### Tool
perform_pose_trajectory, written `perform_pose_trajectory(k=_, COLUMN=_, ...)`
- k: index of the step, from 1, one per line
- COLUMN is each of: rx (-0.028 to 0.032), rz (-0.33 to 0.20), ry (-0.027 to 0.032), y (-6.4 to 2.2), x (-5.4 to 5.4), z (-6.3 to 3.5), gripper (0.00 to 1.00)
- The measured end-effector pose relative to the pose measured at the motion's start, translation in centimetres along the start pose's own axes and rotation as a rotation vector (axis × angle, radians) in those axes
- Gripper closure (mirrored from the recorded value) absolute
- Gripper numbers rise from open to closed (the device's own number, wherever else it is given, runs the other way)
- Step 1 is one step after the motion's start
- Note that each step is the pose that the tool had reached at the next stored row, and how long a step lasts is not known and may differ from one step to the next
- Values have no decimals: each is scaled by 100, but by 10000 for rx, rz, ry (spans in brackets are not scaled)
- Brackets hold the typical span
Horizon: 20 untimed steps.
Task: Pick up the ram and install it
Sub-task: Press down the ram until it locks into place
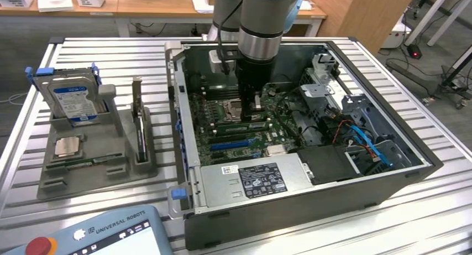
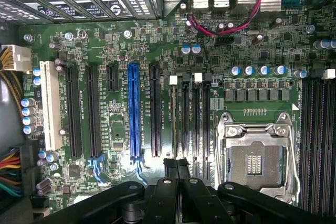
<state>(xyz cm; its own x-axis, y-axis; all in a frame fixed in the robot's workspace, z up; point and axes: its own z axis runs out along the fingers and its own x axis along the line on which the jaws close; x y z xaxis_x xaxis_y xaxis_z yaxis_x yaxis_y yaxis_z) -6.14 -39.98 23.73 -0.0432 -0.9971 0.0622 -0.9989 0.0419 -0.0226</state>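
Teach pendant (image 1: pixel 96 235) at near edge of exterior view, on slatted table (image 1: pixel 442 211), red button at its corner. Behind it, open PC case (image 1: pixel 383 183), lying on its side, motherboard (image 2: pixel 252 51) exposed.

Arm (image 1: pixel 260 22) comes straight down into case. Gripper (image 2: pixel 177 167) low over motherboard, fingers (image 2: pixel 169 169) pressed together with no gap. It sits over the group of 4 memory slots (image 2: pixel 198 124) between blue slot (image 2: pixel 134 111) and empty processor socket (image 2: pixel 258 156).

Ram (image 2: pixel 174 121): thin pale-green edge standing in the slot of that group nearest the blue slot, running out from right under the fingertips, seen edge-on. Fingers meet on or just above its top edge; they do not clamp it, cannot tell whether they touch.

2nd group of dark memory slots (image 2: pixel 317 129) on far side of socket.

On the exterior view's left, gray holder tray (image 1: pixel 88 177) on table, well apart from gripper. It holds upright hard drive (image 1: pixel 74 100), square silver processor chip (image 1: pixel 68 146) lying flat, and dark expansion card (image 1: pixel 139 122) standing on edge.
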Motion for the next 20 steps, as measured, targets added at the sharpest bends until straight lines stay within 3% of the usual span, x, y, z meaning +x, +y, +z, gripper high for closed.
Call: perform_pose_trajectory(k=20, rx=-23, rz=-1, ry=-3, y=3, x=-1, z=18, gripper=90)
